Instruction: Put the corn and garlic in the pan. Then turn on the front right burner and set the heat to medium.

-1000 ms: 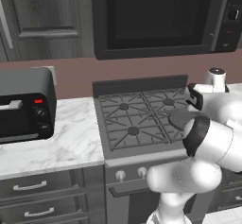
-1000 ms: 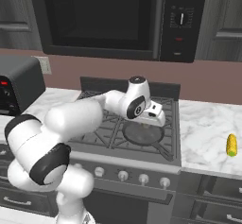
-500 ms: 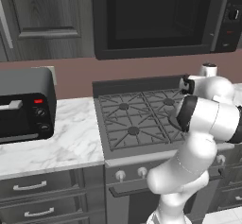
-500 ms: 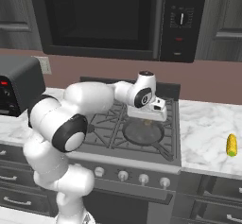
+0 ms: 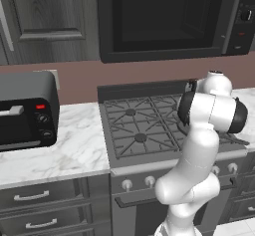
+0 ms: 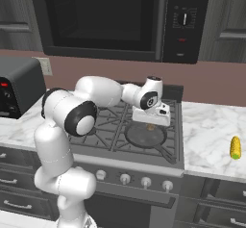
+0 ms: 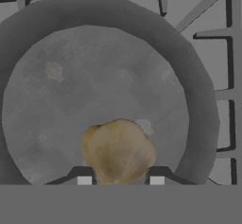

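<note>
The dark grey pan (image 6: 139,138) rests on the stove's front right grate, its handle pointing toward the front right. My gripper (image 6: 151,125) hangs just above the pan, shut on the garlic (image 6: 150,127), a small tan lump. In the hand view the garlic (image 7: 119,152) sits between my two fingertips (image 7: 157,176), with the pan's floor (image 7: 94,76) right beneath. The yellow corn (image 6: 235,147) lies on the marble counter to the right of the stove. The pan hides the front right burner.
Silver knobs (image 6: 125,178) line the stove's front panel. A black toaster oven (image 5: 25,110) stands on the left counter. A microwave (image 6: 101,18) hangs over the stove. In the left base view my own arm (image 5: 209,113) blocks the stove's right side.
The arm has swung its elbow round, and the gripper with the garlic has come down a little closer to the pan. The corn has not moved.
</note>
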Robot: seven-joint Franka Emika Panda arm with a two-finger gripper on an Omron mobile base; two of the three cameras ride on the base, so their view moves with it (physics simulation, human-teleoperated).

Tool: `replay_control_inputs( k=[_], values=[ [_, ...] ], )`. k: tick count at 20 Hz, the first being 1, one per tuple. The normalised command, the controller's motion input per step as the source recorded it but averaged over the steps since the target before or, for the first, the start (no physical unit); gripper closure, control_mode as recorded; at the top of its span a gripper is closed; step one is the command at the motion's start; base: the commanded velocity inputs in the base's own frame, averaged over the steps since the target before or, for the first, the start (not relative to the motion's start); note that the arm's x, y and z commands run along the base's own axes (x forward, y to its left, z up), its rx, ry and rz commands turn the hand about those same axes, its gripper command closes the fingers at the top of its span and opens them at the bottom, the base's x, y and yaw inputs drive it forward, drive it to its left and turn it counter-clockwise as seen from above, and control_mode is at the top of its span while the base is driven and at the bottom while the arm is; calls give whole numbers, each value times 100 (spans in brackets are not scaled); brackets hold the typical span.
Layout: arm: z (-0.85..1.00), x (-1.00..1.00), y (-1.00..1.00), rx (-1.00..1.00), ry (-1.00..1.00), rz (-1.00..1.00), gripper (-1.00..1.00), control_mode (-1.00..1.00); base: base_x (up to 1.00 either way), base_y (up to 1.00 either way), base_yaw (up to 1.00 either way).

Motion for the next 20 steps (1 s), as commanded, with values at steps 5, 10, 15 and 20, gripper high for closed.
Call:
replay_control_inputs(
  k=[5,10,15,20],
  values=[
    [-48,0,0,3,0,4,100,-100,0,0,0],
    [-24,0,0,0,0,1,100,-100,0,0,0],
    [0,0,0,0,0,0,-100,-100,0,0,0],
    [0,0,0,0,0,0,-100,-100,0,0,0]
  ],
)
